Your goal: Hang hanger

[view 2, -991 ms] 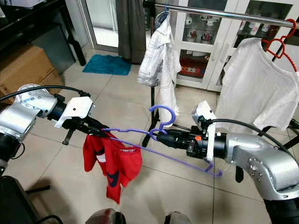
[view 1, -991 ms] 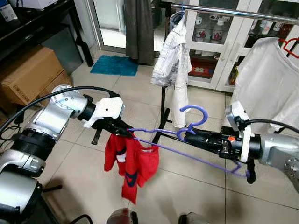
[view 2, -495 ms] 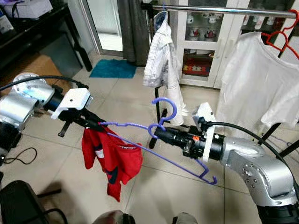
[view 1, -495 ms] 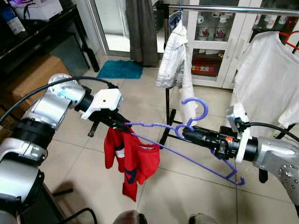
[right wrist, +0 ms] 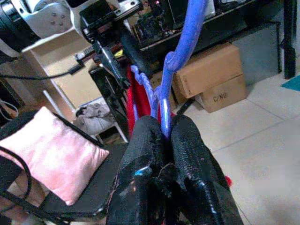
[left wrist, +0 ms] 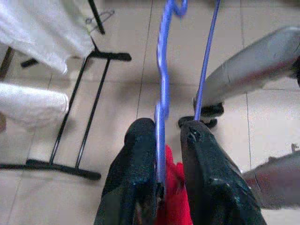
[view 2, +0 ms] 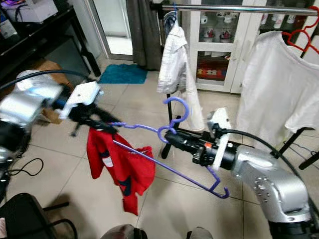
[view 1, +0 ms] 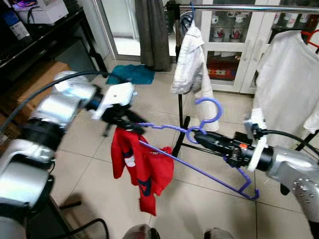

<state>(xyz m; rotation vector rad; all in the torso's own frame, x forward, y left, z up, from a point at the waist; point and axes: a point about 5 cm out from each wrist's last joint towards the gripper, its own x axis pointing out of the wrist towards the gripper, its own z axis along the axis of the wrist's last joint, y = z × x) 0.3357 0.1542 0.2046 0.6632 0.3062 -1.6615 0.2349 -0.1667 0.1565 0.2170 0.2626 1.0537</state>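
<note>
Cardboard box (right wrist: 209, 75): brown, on the tiled floor at the far left, under a black shelf unit (view 1: 45, 37).
Left gripper (view 1: 130, 122): held out at mid height over the tiled floor (view 1: 94, 164); its jaws are open around the left end of the purple plastic clothes hanger (view 1: 199, 167), the thin purple arm loose between the two black fingers (left wrist: 136, 164).
Red garment (view 1: 142, 167): draped over the left end of the hanger, just beside the left gripper, hanging down free above the floor.
Purple plastic clothes hanger: carried in the air between the two grippers, tilted, its left end high and its right end low; the hook stands up near the middle, below the rail and not on it.
Teal mat (view 1: 130, 73): on the floor behind the left arm, before a glass door.
White shirt on a blue hanger (view 1: 192, 59): hangs from the silver metal clothes rail (view 1: 249, 7), behind the purple hook.
Black rack stand (view 1: 180, 119): upright post and foot below the rail, behind the hanger.
Right gripper (view 1: 202, 138): reaches in from the right; its jaws are clamped tight on the hanger neck just below the hook, the fingers (right wrist: 187, 164) pressed together around the purple stem.
White T-shirt on a red hanger (view 1: 289, 89): hangs from the rail at the far right, before a white glass-fronted cabinet (view 1: 234, 35).
</note>
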